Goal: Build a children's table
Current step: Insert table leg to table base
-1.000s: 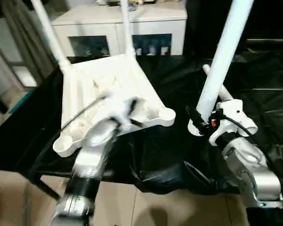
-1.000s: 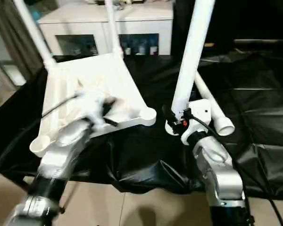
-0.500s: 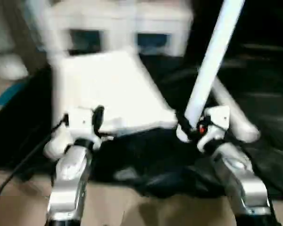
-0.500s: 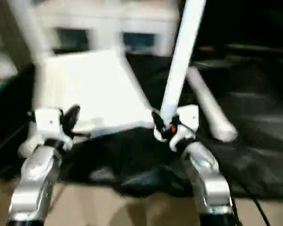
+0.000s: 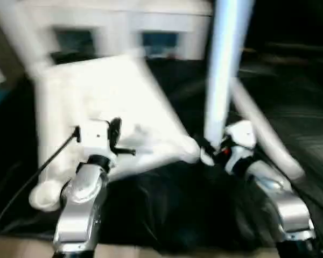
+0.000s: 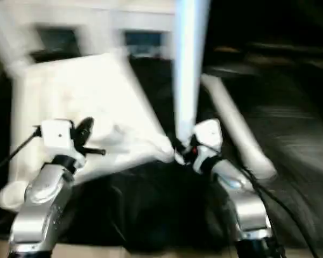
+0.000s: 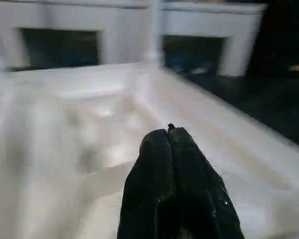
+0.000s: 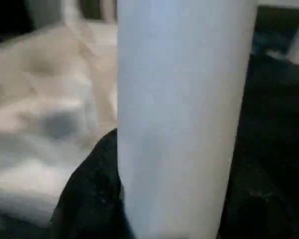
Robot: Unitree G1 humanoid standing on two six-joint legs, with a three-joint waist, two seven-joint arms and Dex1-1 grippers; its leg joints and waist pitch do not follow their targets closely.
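Table top (image 5: 105, 102) lies upside down on the black-covered worktop (image 5: 290, 115), ribbed underside up. 2 legs look fitted at the far corners; only the blurred far-left leg (image 5: 13, 32) can be pointed to with confidence. A loose leg (image 5: 264, 131) lies on the cover to the right of the top.

Right end effector (image 5: 209, 151) grips the third leg (image 5: 223, 64) near its lower end; the tube stands close to upright, its base just beside the near-right corner socket (image 5: 189, 151). Right wrist view confirms a black finger (image 8: 92, 189) pressed against the tube. The flared end has not yet entered the socket.

Left end effector (image 7: 170, 130) is closed on nothing, fingertips together over the underside of the top.

Change over the last 1 s: the left arm has pulled back from the middle of the top toward the near-left corner socket (image 5: 43, 194). The held leg, leaning right 1 s ago, now stands nearly vertical and closer to its socket. The head camera has also swung, so part of the apparent shift is view motion.

Judgement: step in hand is seating leg 3. The straightened tube still has to be lined up with the socket; a downward push should follow. The loose leg is left for the near-left socket.
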